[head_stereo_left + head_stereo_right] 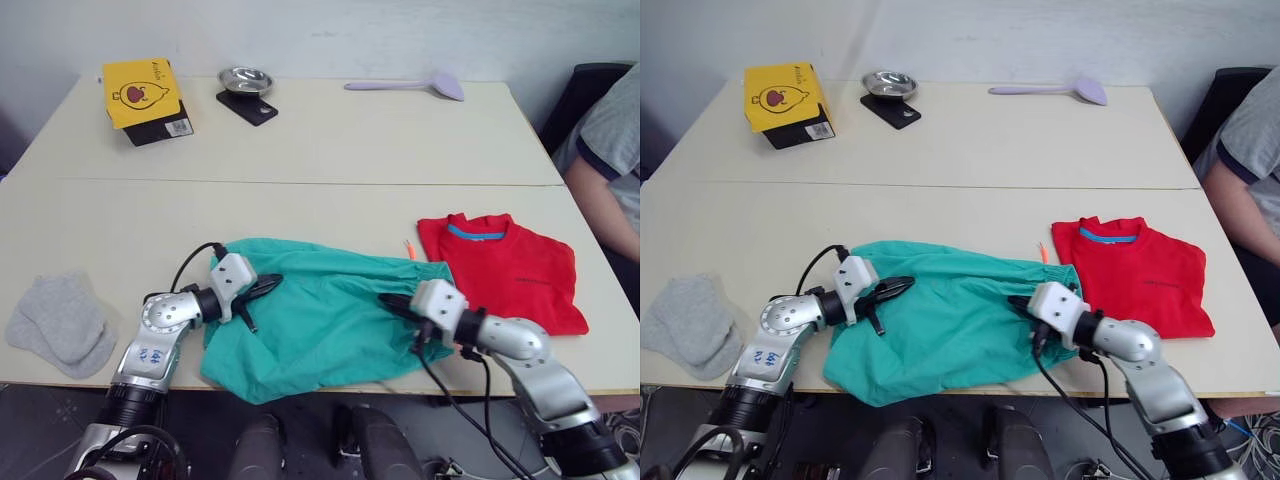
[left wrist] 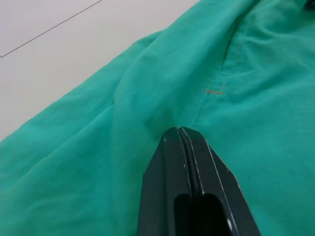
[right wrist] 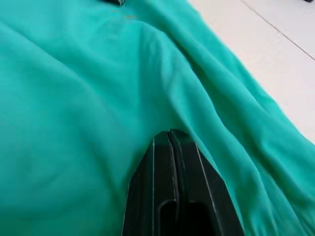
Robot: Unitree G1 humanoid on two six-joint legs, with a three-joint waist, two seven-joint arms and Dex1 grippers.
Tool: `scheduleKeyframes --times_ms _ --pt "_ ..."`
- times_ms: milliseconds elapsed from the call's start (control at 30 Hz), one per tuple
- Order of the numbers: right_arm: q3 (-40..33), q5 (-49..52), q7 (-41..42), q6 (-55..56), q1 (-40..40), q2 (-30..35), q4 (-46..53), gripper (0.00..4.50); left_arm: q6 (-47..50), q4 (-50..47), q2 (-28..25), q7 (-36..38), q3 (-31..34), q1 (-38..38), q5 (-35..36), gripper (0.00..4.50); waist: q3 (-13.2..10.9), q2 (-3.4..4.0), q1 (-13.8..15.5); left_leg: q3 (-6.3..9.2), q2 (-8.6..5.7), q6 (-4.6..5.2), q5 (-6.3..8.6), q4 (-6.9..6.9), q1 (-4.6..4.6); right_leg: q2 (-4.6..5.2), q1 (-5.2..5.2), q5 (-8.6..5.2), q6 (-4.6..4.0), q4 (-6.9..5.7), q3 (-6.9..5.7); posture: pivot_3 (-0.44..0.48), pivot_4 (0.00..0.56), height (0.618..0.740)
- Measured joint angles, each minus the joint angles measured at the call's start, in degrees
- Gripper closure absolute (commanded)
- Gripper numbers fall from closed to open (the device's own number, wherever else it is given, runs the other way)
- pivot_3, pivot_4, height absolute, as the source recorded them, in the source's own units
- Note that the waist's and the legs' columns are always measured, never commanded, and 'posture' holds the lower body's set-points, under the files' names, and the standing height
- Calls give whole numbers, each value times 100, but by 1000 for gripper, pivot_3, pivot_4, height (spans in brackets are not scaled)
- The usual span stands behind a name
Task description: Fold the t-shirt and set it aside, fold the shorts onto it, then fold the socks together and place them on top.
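The shorts (image 1: 320, 315) are plain teal-green, with a thin orange drawstring end (image 1: 409, 248) showing at the waistband. The t-shirt (image 1: 505, 268) is bright red with a blue strip inside the collar and a small dark mark on the chest — too small to read. The socks (image 1: 62, 322) are light grey knit. Both the left claw (image 1: 270, 283) and the right claw (image 1: 386, 300) have black fingers on white and silver housings. The counter (image 1: 330, 140) is pale cream. On it sit a yellow box (image 1: 141, 92) with a red-and-black figure printed on it — over a black base — a silver bowl (image 1: 246, 79) on a black slab, and a lilac spoon (image 1: 410, 86).
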State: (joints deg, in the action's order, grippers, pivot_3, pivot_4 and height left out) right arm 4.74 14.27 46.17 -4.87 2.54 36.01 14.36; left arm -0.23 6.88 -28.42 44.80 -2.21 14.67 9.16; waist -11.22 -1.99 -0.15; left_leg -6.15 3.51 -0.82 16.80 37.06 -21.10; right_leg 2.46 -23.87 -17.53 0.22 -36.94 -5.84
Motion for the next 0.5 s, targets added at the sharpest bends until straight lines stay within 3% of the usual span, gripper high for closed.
scheduleKeyframes --times_ms 67,133,333,500 --pt "-278 797 111 -529 -206 -1 451 4500 -74 30 56 179 78 -47 211 4479 -2 3 -5 1 7 -3 -1 1 0 -6 -1 0 0 -3 -1 0 150 740" --pt "-628 1579 11 -1165 -352 -1 881 3954 -181 23 91 439 117 -75 468 4500 -2 4 6 7 7 -7 -5 3 -1 -6 -1 0 -1 -5 -2 0 150 740" --pt "-2169 3898 -1050 -3559 -1407 457 1575 1906 -231 -131 30 1229 181 -28 1021 4500 -3 4 67 8 1 0 -1 2 -11 -2 1 0 -1 8 0 0 150 740" --pt "-3219 5712 -1864 -4816 -2544 717 1688 165 -28 -203 -196 1871 128 40 1272 4500 -1 8 109 3 3 -1 8 0 -10 -8 0 -8 1 10 2 0 150 740"
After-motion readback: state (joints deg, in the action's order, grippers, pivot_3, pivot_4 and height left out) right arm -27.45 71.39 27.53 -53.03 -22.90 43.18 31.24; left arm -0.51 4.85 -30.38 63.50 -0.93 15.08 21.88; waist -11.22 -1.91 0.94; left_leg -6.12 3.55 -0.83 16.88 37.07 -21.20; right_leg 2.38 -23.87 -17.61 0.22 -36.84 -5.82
